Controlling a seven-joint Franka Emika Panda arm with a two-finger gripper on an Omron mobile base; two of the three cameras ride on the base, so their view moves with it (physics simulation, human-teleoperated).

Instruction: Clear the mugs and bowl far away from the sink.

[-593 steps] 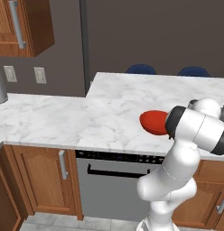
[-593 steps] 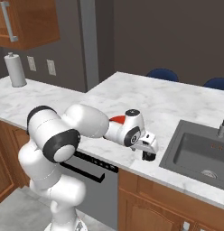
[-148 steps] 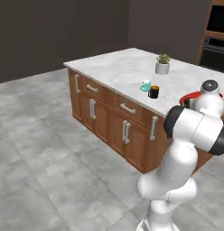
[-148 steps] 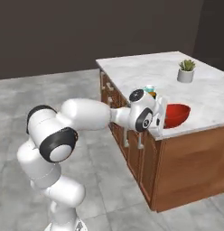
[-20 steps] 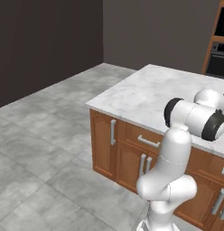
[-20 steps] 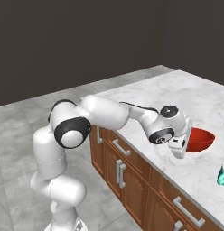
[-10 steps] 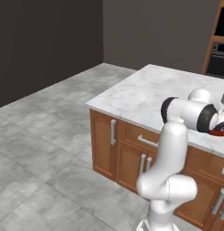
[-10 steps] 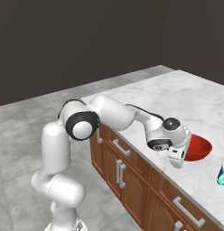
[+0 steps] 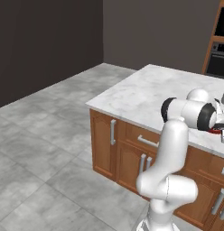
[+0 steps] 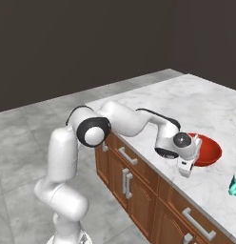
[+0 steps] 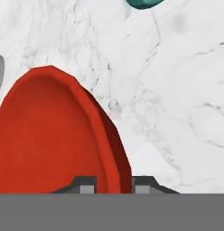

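change: the arm and the bowl have barely moved over the last second; the bowl sits close to the marble near the front edge. The base views hold steady over that second.
meaning: judged from this, the bowl has been carried to the island, with no sink in sight here, and is being set down; the release is not yet made.
pincer (image 11: 114, 185): narrowly parted, clenched on the bowl's rim, one finger (image 11: 86, 185) on the inner side and the other on the outer side, as the hand view shows.
bowl: red, tilted on edge in the hand view, over white marble; whether its base already touches the desk I cannot tell.
teal mug (image 10: 235, 185): stands on the desk near the bowl, toward the right edge of the right base view; its rim also shows at the top of the hand view (image 11: 142, 3).
left to do: judged, open the pincer, then deal with whichever mugs are not yet placed.
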